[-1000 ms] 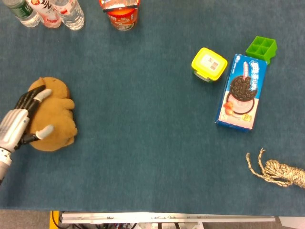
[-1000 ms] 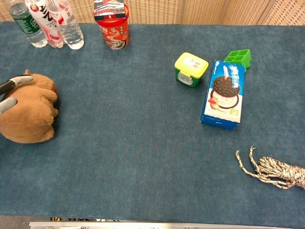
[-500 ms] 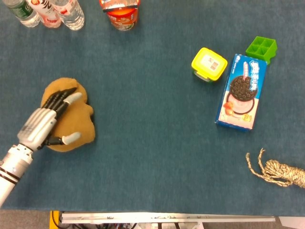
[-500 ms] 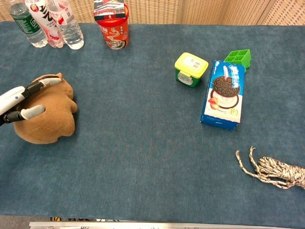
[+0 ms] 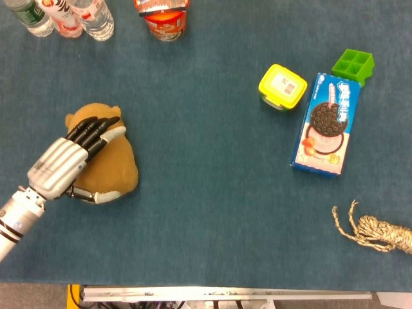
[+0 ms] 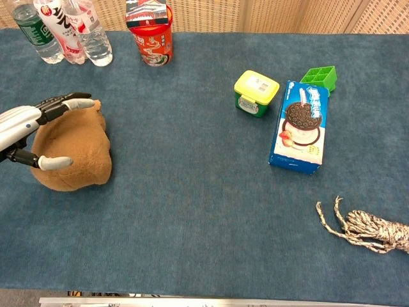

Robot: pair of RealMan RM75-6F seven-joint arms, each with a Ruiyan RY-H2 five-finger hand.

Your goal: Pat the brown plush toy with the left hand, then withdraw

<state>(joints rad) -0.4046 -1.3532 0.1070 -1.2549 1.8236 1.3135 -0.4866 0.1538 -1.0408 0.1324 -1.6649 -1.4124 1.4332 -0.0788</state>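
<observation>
The brown plush toy [image 5: 121, 168] [image 6: 82, 160] lies on the blue table at the left. My left hand [image 5: 64, 166] [image 6: 24, 123] lies over it from the left. Its fingers [image 5: 96, 134] spread across the toy's top, and its thumb [image 6: 54, 162] wraps around the near side, so the hand holds the toy. The toy's left part is hidden under the hand. My right hand shows in neither view.
Water bottles [image 5: 64, 16] [image 6: 64, 32] and a red cup [image 5: 164, 16] [image 6: 150, 35] stand at the back left. A yellow box [image 5: 282, 87], a cookie box [image 5: 326, 123] and a green tray [image 5: 353, 64] sit at the right. A rope bundle [image 5: 376, 232] lies front right.
My left hand has slid to the right across the table, and the plush toy has moved right with it, away from the left edge.
</observation>
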